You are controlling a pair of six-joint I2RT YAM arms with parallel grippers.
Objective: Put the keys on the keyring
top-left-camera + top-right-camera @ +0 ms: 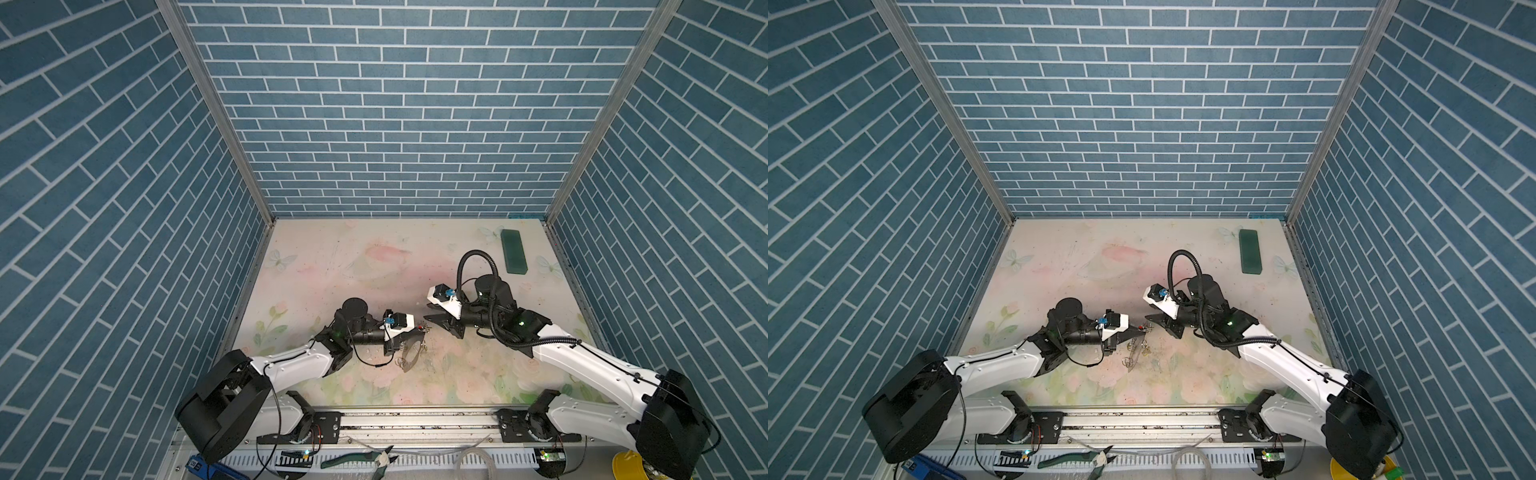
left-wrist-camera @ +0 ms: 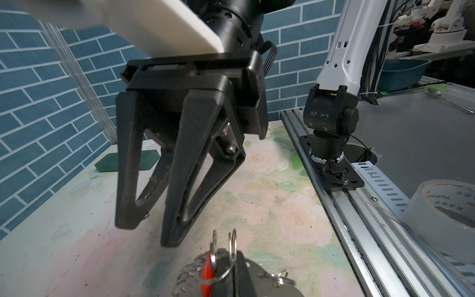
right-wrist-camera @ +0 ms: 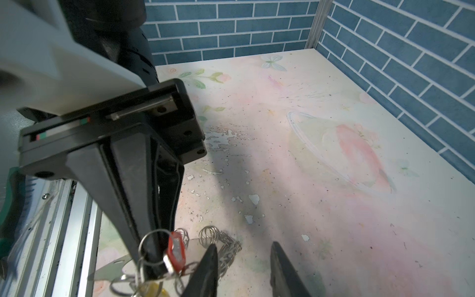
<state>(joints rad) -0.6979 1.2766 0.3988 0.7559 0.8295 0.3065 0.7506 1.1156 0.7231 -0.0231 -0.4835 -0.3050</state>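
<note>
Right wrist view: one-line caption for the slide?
Left hand shut on a silver clip, red key at its tips; right hand open and empty close by.

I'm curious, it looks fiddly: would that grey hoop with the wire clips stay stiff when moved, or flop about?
The keyring looks like a flat plate, so probably stiff. Its wire clips sit loose and bunched, so they would likely swing and tangle. The red key hanging at the left end effector probably sways too.
</note>
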